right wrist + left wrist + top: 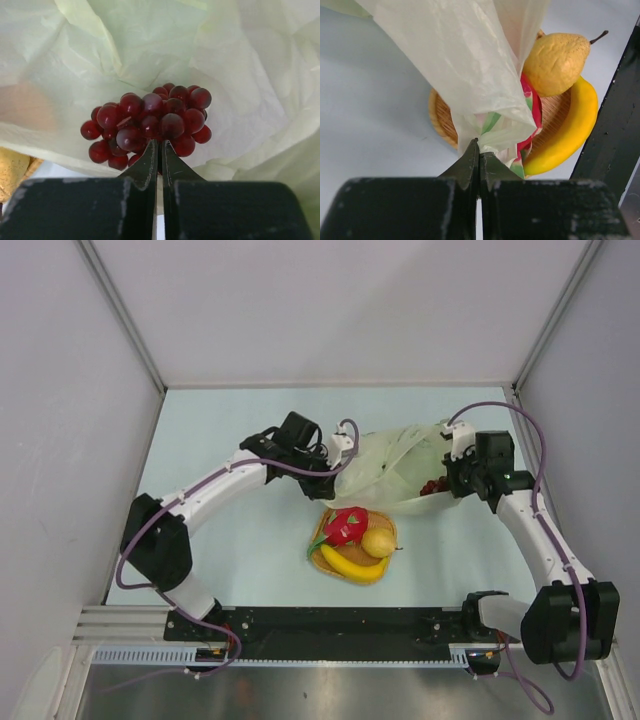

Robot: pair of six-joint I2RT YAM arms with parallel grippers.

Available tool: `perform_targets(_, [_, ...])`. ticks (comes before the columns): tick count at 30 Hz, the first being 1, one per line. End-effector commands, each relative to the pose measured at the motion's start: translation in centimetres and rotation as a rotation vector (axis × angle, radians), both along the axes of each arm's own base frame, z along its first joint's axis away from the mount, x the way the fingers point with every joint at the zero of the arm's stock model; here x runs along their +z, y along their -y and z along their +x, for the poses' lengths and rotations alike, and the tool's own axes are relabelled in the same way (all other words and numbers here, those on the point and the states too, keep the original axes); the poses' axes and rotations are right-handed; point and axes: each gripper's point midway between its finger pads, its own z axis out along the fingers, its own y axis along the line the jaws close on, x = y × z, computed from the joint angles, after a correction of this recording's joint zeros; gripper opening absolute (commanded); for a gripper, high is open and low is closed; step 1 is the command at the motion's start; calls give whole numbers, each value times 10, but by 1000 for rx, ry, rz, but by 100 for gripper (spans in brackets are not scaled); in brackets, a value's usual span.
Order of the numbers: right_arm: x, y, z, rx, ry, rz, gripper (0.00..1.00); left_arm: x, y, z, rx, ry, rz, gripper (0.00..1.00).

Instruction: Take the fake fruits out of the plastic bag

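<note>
From above, left claw [338,466] and right claw [450,480] hold the plastic bag [395,462] between them, likely to spill it; dragon fruit [347,525], pear [378,542] and banana [350,565] lie on the mat [317,540]. Only the left wrist view shows its claw clenched on bag film. Only the right shows its claw shut against the grape bunch [150,122] in the bag, nipping we cannot tell what.

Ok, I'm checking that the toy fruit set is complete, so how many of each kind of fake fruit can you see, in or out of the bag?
Dragon fruit: 1
Pear: 1
Banana: 1
Grape bunch: 1
Total: 4 fruits. Three sit on the woven mat, and the grape bunch lies against the plastic bag.
</note>
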Motion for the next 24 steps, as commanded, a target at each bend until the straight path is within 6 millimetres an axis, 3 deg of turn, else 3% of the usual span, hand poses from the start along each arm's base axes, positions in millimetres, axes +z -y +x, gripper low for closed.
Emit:
perform_targets(1, [19, -7, 17, -7, 81, 40, 0, 10, 15, 16, 9, -11, -20, 0])
perform_targets(3, [24, -14, 21, 10, 99, 56, 0, 9, 17, 20, 26, -4, -25, 0])
perform_targets(4, [27, -19, 21, 30, 108, 70, 14, 10, 16, 23, 35, 12, -21, 0])
perform_targets(5, [35, -23, 24, 49, 124, 81, 16, 15, 15, 23, 37, 27, -30, 0])
perform_targets(10, [38, -41, 36, 106, 137, 84, 0, 19, 14, 27, 37, 48, -17, 0])
perform_targets(14, [38, -47, 39, 125, 136, 79, 0, 22, 15, 30, 42, 56, -21, 0])
perform_targets(17, [75, -62, 46, 167, 209, 159, 0, 24, 16, 36, 55, 77, -18, 1])
perform_targets(21, [142, -91, 51, 259, 362, 231, 0, 21, 19, 53, 80, 107, 5, 0])
perform_targets(24, [163, -116, 40, 344, 393, 259, 0, 28, 24, 65, 78, 133, 0, 0])
